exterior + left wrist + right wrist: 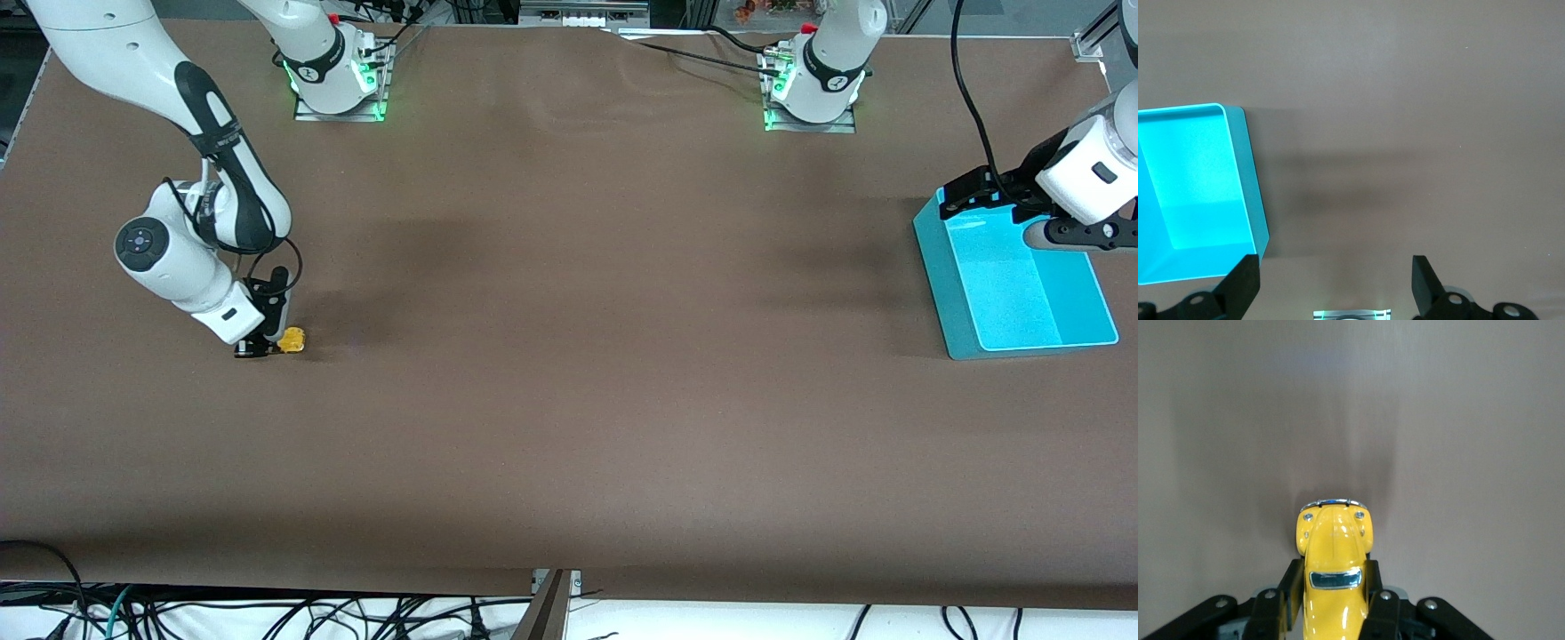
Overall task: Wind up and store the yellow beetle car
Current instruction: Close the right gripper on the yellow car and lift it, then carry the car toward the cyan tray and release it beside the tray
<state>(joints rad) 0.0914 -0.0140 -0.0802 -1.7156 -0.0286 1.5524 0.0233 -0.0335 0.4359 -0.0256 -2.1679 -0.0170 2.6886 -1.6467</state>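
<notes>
The yellow beetle car (292, 340) is a tiny bright yellow toy at the right arm's end of the table. My right gripper (264, 345) is shut on it, low at the table surface. In the right wrist view the car (1333, 573) sits between my two black fingers (1288, 590), its rounded end and chrome bumper pointing away from the camera. My left gripper (1036, 222) is open and empty, held over the cyan bin's (1022, 284) edge nearest the arm bases. In the left wrist view the open left gripper (1335, 280) hangs over bare table beside the bin (1198, 193).
The brown table mat (569, 356) covers the whole table. The cyan bin stands at the left arm's end. Both arm bases (338, 76) stand at the top edge. Cables lie below the table's front edge.
</notes>
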